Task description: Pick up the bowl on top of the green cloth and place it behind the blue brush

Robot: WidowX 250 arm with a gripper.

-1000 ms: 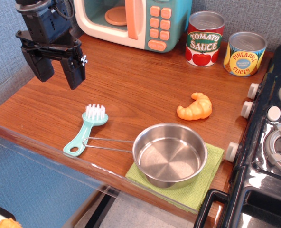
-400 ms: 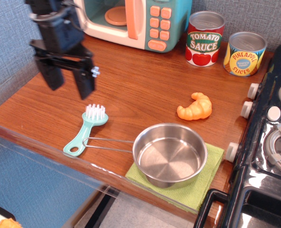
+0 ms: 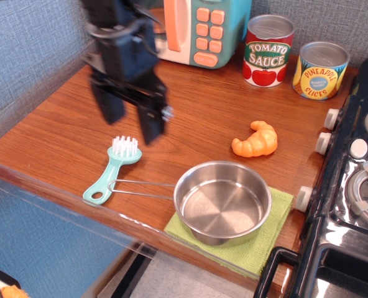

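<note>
Bowl (image 3: 222,202) sits upright and empty on the green cloth (image 3: 268,235), near the front edge of the wooden counter (image 3: 196,112). The cloth shows past the bowl on the right and front. The bowl's thin wire handle reaches left, and its tip lies across the handle of the blue brush (image 3: 112,169). The brush lies flat, bristles up, head toward the back and the holed end toward the front edge. Above and just behind the brush head hangs the gripper (image 3: 129,124), blurred, its two black fingers pointing down, spread wide and holding nothing. An orange croissant (image 3: 256,139) lies behind the bowl. Further back stand a tomato sauce can (image 3: 268,50), a pineapple can (image 3: 321,70) and a toy microwave (image 3: 199,28). A stove (image 3: 352,186) borders the counter on the right.
</note>
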